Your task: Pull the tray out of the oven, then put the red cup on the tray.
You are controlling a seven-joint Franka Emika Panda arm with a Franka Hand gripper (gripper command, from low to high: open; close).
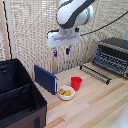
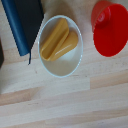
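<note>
Gripper (image 1: 61, 51) hangs high above the wooden table (image 1: 95, 107), fingers spread apart and holding nothing, roughly over the blue slab (image 1: 46, 78) and the white bowl (image 1: 66, 92). Oven (image 1: 114, 56) stands at the exterior view's right with its door lowered, and the door's dark edge and handle project toward the table centre; the tray, a wire rack, is not drawn out but inside the oven. Red cup (image 1: 76, 82) stands upright on the table, just beside the bowl and well apart from the tray. In the wrist view the cup (image 2: 111, 29) sits off to one side of the frame with the bowl (image 2: 60, 46) and its yellow pieces (image 2: 59, 40) near the centre, so the hand seems better aligned with the bowl than with the cup. Judgement: the step in hand is the pick of the cup. To do it well, shift the hand sideways until the cup is centred, then descend with the fingers straddling the rim or one wall, keeping clear of the bowl close alongside. Grip should be moderate, since a light tapered plastic cup could slip or tip. Black case (image 1: 17, 95) lies clear of the path.
</note>
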